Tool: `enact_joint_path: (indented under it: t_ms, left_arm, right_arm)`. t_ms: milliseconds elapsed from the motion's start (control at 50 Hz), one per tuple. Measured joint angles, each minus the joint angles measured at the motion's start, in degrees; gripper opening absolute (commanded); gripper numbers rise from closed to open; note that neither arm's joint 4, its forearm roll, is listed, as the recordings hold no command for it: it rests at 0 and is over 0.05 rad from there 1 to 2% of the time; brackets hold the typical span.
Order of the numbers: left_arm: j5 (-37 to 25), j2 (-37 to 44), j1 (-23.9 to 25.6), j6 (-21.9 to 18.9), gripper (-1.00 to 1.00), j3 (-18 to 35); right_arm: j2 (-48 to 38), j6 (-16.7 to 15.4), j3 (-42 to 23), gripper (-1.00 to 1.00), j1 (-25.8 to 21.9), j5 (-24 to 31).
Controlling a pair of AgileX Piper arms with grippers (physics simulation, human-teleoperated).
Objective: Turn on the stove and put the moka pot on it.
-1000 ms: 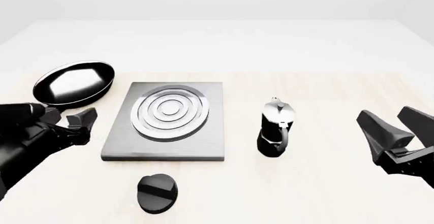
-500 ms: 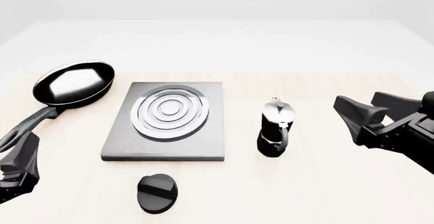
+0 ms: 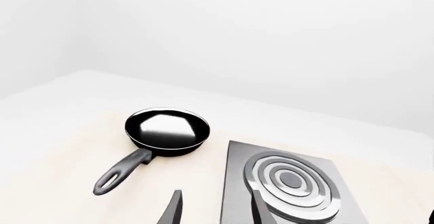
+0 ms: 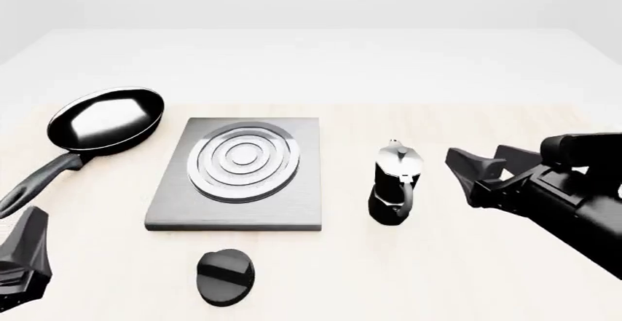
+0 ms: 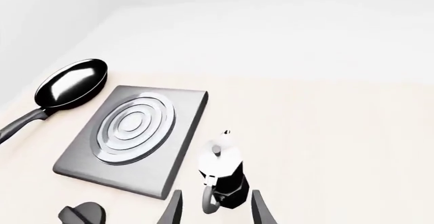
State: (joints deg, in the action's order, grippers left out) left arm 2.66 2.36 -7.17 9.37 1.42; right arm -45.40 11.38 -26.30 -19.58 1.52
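Right gripper (image 4: 486, 168): my fingers spread, empty, just right of the pot.
Left gripper (image 4: 25, 263): mine, low left; opening unclear.
Pot (image 4: 395, 184): upright on table, right of stove (image 4: 238, 172).
Knob (image 4: 226, 276): before stove.

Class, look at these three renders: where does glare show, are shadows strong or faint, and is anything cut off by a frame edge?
Front view: a white glare patch fills the frying pan; shadows are faint under the moka pot and stove; the left pincer is cropped at the corner. Left wrist view: the burner rings gleam, the stove runs off the frame. Right wrist view: the knob is clipped.
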Motion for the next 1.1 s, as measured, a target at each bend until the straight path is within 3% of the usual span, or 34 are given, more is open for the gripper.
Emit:
enact_joint_path:
  t_ms: [1100]
  left_arm:
    - [3.25,3.01,0.23,0.34,1.00,-1.07]
  right_arm:
    - [-18.60,6.08,7.19,1.00,-2.73,-21.40]
